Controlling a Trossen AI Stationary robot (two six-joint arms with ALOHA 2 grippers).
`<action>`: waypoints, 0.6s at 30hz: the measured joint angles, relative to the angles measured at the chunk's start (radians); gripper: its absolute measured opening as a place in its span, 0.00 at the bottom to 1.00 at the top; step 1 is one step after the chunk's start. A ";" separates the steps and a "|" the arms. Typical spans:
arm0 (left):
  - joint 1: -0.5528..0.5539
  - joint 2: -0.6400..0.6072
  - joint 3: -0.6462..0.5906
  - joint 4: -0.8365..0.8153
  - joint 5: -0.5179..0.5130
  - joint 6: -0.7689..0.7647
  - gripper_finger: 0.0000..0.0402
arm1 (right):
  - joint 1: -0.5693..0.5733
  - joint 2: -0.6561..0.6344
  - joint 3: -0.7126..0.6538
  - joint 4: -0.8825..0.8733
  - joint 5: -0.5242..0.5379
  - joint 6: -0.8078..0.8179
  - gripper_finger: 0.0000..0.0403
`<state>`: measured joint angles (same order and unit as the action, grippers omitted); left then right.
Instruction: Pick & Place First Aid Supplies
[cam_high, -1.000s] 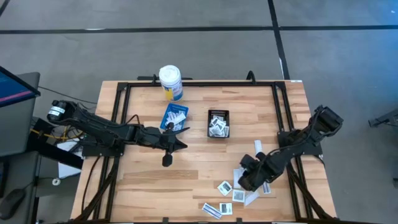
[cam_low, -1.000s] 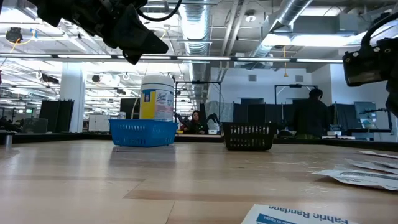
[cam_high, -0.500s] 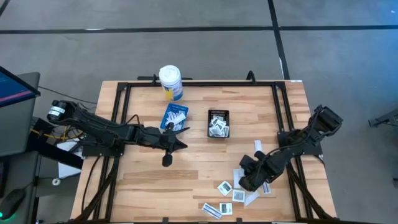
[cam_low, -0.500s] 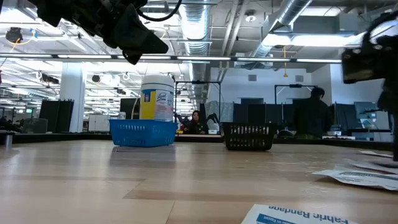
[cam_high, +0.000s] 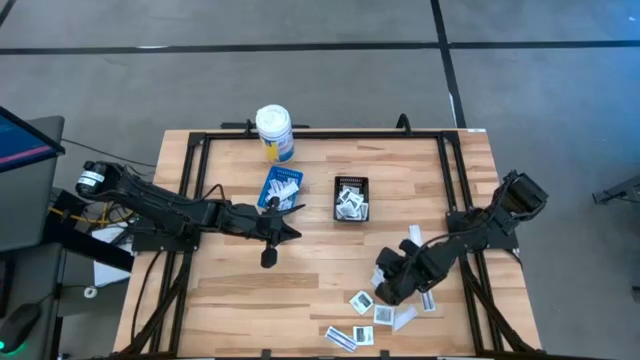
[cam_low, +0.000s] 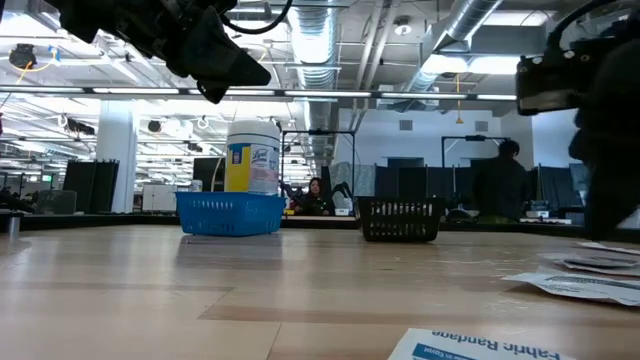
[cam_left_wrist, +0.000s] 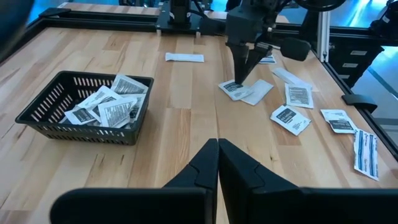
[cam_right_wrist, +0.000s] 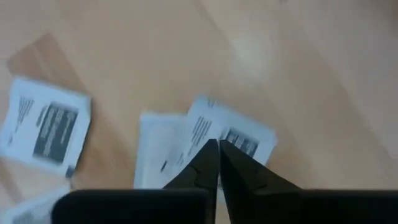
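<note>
Wooden table (cam_high: 320, 250) in open workshop; scattered packets (cam_high: 362, 301) near right gripper (cam_high: 383, 288), fingers clenched on one packet (cam_right_wrist: 231, 138). Left gripper (cam_left_wrist: 217, 149) clenched, empty, hovering mid-table.

The high view is evenly lit from above, and the pale wooden table (cam_high: 320, 260) looks bright with only short, soft shadows under the arms. In the low view, long ceiling lamps (cam_low: 470, 62) in the upper part of the frame glare white, so the dark arms show almost as silhouettes. The right wrist view is blurred; the white paper packets (cam_right_wrist: 231, 140) look soft there, their print unreadable. The left wrist view is sharp, with a blue glow at its upper right.
</note>
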<state>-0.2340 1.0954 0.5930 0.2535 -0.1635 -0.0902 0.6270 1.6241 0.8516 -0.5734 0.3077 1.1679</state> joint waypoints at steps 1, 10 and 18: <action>0.000 0.000 0.000 0.000 0.000 0.000 0.03 | 0.000 0.000 0.000 -0.005 -0.020 0.000 0.04; 0.000 0.000 0.000 0.000 0.000 0.000 0.03 | -0.001 0.004 -0.007 -0.121 -0.048 0.259 0.30; 0.000 0.000 -0.001 -0.003 0.000 0.000 0.03 | 0.000 0.098 -0.001 -0.014 -0.029 0.254 0.52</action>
<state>-0.2340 1.0950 0.5922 0.2502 -0.1635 -0.0902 0.6269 1.7223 0.8505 -0.5878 0.2787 1.4224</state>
